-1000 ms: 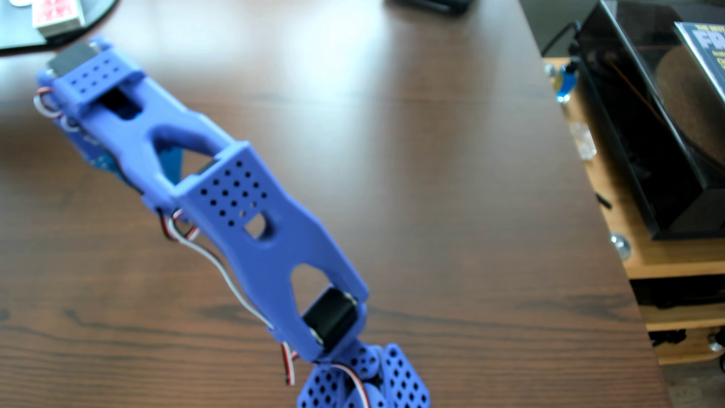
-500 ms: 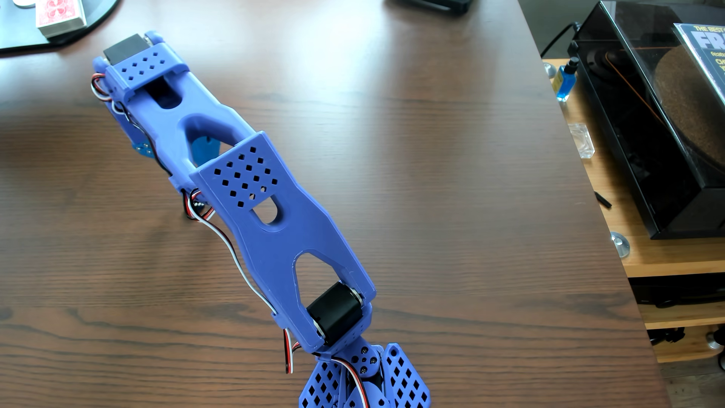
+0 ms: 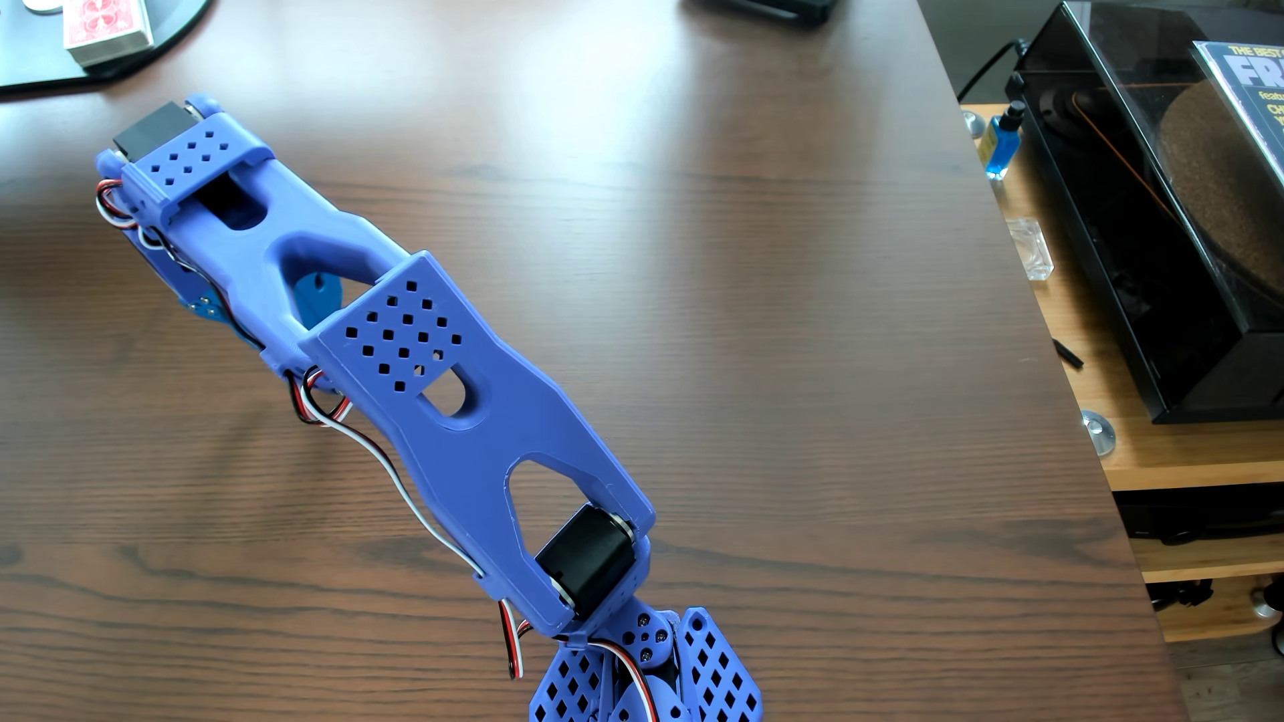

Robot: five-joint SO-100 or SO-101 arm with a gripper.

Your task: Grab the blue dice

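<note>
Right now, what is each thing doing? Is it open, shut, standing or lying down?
arm, stretched out toward the upper left.
gripper, mostly hidden under the arm; open or shut unclear.
blue dice, not visible.
card box, closed, lying flat.
record player lid, shut.
blue bottle, upright, capped.

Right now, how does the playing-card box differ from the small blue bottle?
Colour: the playing-card box is red and white patterned; the blue bottle holds blue liquid under a black cap.
Pose: the box lies flat; the bottle stands on its base.
Place: the box sits on a dark mat on the brown table; the bottle is on the lighter wooden shelf beside it.
Shared: both are small and clear of the arm.
</note>
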